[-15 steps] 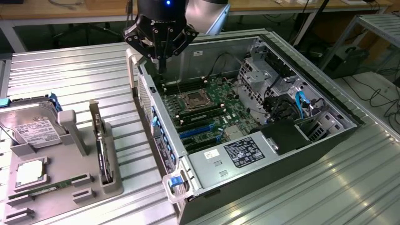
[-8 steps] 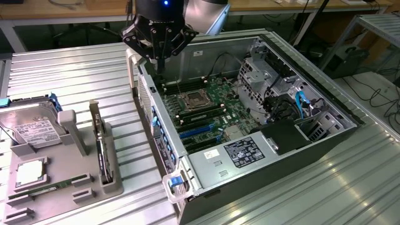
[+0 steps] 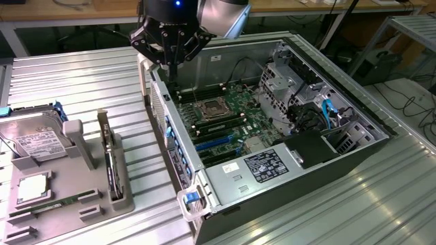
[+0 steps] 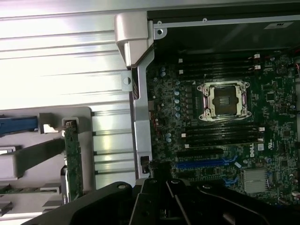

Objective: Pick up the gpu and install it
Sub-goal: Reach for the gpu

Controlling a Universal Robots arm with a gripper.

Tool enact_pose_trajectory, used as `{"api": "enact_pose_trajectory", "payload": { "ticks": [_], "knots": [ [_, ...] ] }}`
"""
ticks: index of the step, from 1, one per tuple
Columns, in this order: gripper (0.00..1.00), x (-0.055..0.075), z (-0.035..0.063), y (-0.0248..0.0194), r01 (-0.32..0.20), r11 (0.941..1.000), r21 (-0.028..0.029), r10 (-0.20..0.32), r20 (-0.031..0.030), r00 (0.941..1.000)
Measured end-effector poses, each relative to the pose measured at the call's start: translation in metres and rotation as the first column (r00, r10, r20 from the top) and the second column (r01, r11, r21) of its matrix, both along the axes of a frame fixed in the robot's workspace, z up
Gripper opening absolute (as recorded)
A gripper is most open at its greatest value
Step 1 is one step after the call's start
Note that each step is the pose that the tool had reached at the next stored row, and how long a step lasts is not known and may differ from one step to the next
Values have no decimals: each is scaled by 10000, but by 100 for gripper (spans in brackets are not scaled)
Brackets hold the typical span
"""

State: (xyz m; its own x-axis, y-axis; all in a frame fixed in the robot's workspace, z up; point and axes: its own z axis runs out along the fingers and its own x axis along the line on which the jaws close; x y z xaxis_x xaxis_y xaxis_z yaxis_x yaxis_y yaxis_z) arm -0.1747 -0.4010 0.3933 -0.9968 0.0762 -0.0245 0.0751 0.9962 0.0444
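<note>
A: Count on the bench side?
B: One grey holder [image 3: 126, 201]. It carries one gpu [image 3: 109, 161], one hard drive [image 3: 38, 143] and one memory stick [image 3: 61, 203].
A: And the case side?
B: One open computer case [image 3: 327, 194], with one motherboard [image 3: 252, 122] and one CPU socket [image 3: 211, 108].
A: Slots?
B: Blue expansion slots [image 4: 201, 163]: one counted in the wrist view.
A: Anything else countable?
B: One small finned heatsink [image 4: 255, 180] and one blue cable [image 3: 327, 115].

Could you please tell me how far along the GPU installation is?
Nothing is done: the thin green circuit card with silver bracket stands in the grey holder. The gripper hangs shut and empty over the open black computer case. Picking and installing remain.
</note>
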Motion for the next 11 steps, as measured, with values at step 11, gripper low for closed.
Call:
{"api": "enact_pose_trajectory", "payload": {
  "ticks": [11],
  "knots": [
    [11,-39,0,-5,0,10000,0,0,0,10000]
  ]
}}
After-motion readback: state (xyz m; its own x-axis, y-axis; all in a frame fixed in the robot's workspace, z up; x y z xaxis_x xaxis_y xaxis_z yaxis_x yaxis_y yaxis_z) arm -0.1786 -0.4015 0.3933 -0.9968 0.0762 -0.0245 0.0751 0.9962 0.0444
